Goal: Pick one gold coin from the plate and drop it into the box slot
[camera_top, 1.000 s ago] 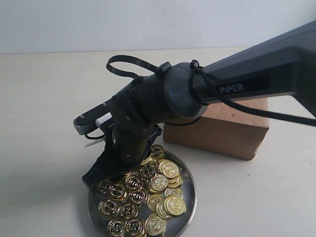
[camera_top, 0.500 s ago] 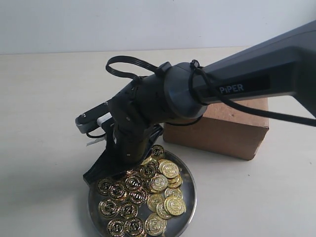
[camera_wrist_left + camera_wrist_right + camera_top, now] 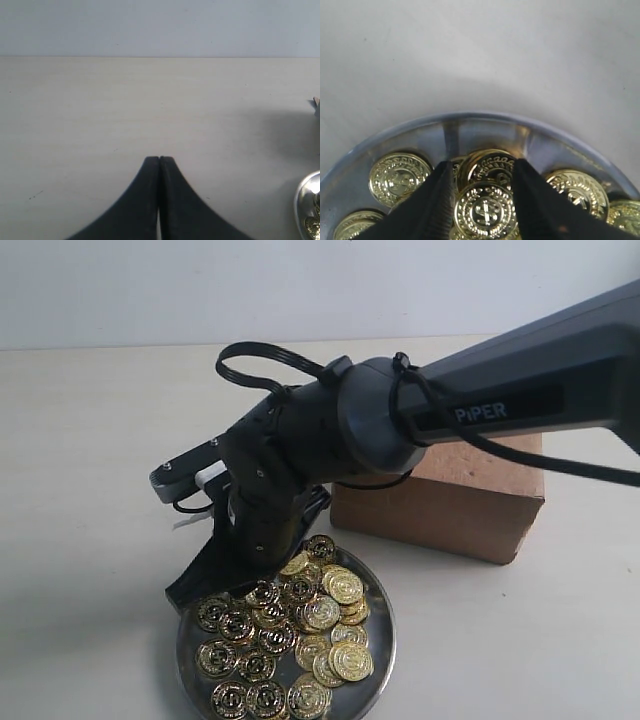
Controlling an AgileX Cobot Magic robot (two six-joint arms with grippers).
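- My right hand was down in the plate, at the pile's edge nearest the rim, with one gold coin between the two fingers.
- The fingers stood part-spread, right up against that coin's edges on either side. I couldn't tell whether they had truly bitten.
- The coin lay flat on top of others, one peeking out just behind it, so there was a real chance of dragging a neighbour along.
- To do it well, I judged: squeeze evenly across the coin's width, keep the tips low enough to catch its edge, then lift straight and slowly so only one comes away.
- A skewed pinch could flip the coin or send it skating across that slick metal.
- My left hand was pressed together, holding nothing, over bare table beside the plate.
- The plate sat well clear of the table's far edge, and the box stood near it, on the side toward that far edge.
- The slot I couldn't see, since my arm covered much of the box top.
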